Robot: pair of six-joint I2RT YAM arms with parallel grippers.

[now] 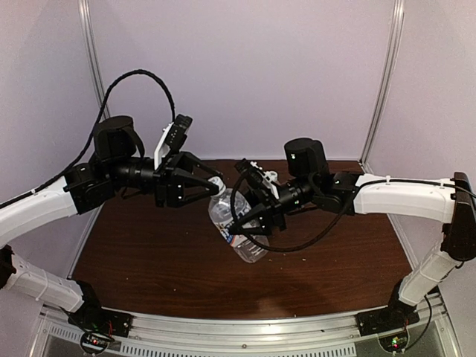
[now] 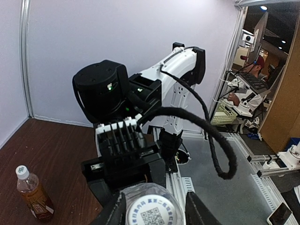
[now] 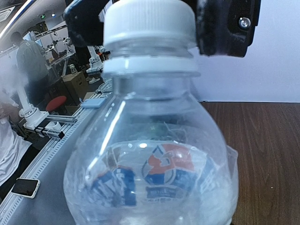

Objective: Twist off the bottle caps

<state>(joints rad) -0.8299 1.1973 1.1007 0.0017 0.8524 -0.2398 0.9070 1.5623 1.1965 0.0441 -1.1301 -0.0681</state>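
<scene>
Here's the dark wooden table (image 1: 149,268), with both arms reaching in over the middle of it. The right gripper (image 1: 233,226) comes in from its side and is clamped on the clear bottle (image 1: 250,245), which hangs tilted above the tabletop, neck leaning up toward the left arm and base angled down toward the near edge. The right wrist view is filled by that bottle, colourless inside, with a blue, red and white label across its belly. The left gripper (image 1: 217,183) sits right at the neck: its black fingers (image 3: 225,28) flank the white cap (image 3: 149,21) on either side. They look very close to the cap, but whether they are actually squeezing it cannot be told. Off on the tabletop, seen low in the left wrist view, the amber bottle (image 2: 33,197) stands upright on its own, well apart from both grippers, its small white top (image 2: 22,171) on.
</scene>
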